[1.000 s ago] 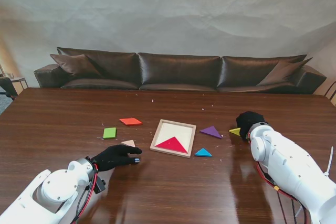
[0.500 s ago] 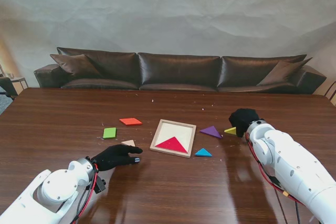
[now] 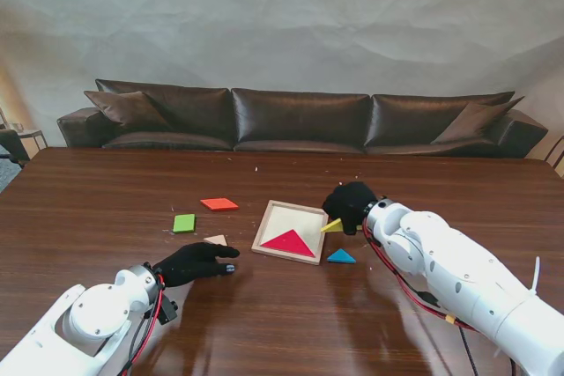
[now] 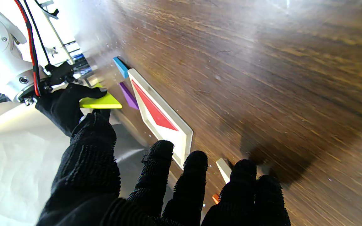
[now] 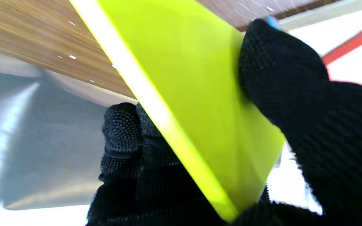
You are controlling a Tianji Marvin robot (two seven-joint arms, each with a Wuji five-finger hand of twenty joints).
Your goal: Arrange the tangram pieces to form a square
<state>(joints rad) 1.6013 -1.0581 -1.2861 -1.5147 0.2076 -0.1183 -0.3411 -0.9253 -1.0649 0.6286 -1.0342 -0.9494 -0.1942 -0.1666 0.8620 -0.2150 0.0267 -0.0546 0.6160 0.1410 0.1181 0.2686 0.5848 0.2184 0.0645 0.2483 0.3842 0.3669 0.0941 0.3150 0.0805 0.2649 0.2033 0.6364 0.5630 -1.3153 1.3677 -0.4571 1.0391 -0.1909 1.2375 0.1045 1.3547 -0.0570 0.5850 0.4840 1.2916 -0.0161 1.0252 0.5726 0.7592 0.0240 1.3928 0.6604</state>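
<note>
Right hand (image 3: 351,204) pinches yellow triangle (image 3: 332,226) beside wooden tray (image 3: 264,225).

no readable text, no labels, no brands, no numbers anywhere

Beyond the work you have a dark wooden table (image 3: 88,209), its glossy top streaked with pale reflections and dotted with small white specks. Against its far edge you see a long dark leather sofa (image 3: 300,121), with a loose cushion (image 3: 128,108) propped at the left end and another cushion (image 3: 476,119) at the right. Behind the sofa hangs a creased white backdrop (image 3: 282,24), and at the far left edge stands a small side table (image 3: 26,136).
</note>
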